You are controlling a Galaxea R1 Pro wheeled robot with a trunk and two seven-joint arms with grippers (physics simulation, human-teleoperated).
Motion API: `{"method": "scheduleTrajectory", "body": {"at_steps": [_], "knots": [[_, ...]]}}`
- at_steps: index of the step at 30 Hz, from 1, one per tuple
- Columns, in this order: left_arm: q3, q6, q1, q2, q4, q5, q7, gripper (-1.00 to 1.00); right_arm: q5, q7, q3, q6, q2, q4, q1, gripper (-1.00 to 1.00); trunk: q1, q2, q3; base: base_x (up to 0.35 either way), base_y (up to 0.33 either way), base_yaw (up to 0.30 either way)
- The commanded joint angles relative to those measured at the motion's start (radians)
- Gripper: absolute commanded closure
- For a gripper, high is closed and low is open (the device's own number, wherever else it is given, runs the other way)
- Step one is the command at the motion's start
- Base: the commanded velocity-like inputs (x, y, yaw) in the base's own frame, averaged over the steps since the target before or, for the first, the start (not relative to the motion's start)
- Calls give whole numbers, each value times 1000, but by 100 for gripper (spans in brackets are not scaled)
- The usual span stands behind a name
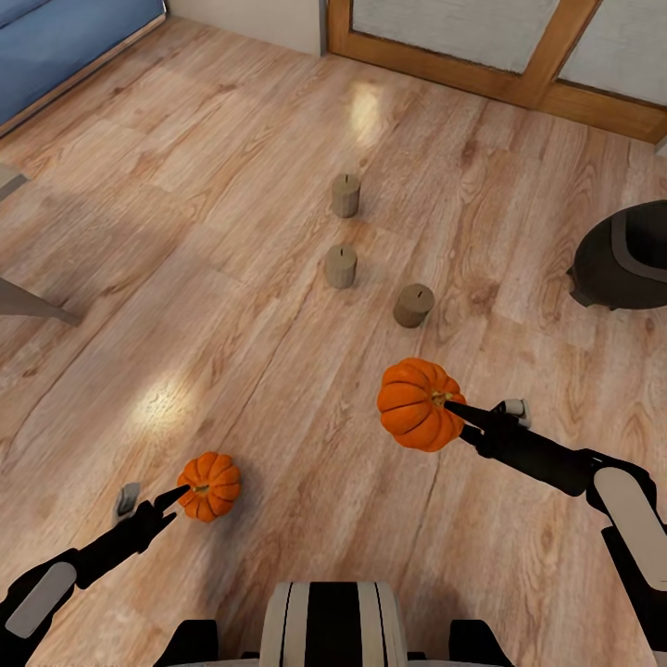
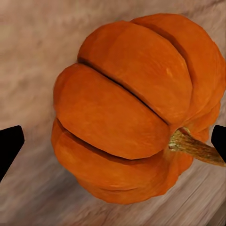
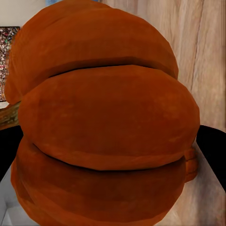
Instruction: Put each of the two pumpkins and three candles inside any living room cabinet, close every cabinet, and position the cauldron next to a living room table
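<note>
The larger pumpkin (image 1: 419,404) hangs above the wooden floor with my right gripper (image 1: 452,408) shut on it; in the right wrist view that pumpkin (image 3: 106,122) sits between the black fingers (image 3: 213,150). The smaller pumpkin (image 1: 210,485) rests on the floor, and my left gripper (image 1: 179,496) is open at its stem side. In the left wrist view this pumpkin (image 2: 127,108) lies between the spread fingertips (image 2: 9,143), clear of one of them. Three candles (image 1: 346,195) (image 1: 341,266) (image 1: 413,306) stand upright ahead. The black cauldron (image 1: 625,257) is at the right edge. The cabinet is out of view.
A grey table leg (image 1: 32,306) slants in at the left edge. A blue sofa (image 1: 65,42) fills the far left corner, and a wood-framed glazed door (image 1: 519,65) runs along the far side. Bare wooden floor (image 1: 232,278) lies between the candles and the table leg.
</note>
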Motion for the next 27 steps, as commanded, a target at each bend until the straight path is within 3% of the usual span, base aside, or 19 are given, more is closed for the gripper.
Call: {"method": "scheduleTrajectory", "body": {"at_steps": [1,8,12,19,27], "knots": [[1,8,0,0,0,7,-1,-100,-2,6,-1,6,0,0,0,100,0,0,0,0,0,0],[4,8,0,0,0,7,0,-100,-1,6,-1,6,0,0,0,100,0,0,0,0,0,0],[6,8,0,0,0,6,1,-100,-1,6,-1,6,0,0,-1,100,2,-1,-16,0,0,0],[7,8,0,0,0,5,7,-100,-2,6,-1,6,0,0,0,100,2,-1,-16,0,0,0],[7,8,0,0,0,5,7,-100,-1,6,-1,6,0,0,0,100,4,-2,-35,0,0,0]]}}
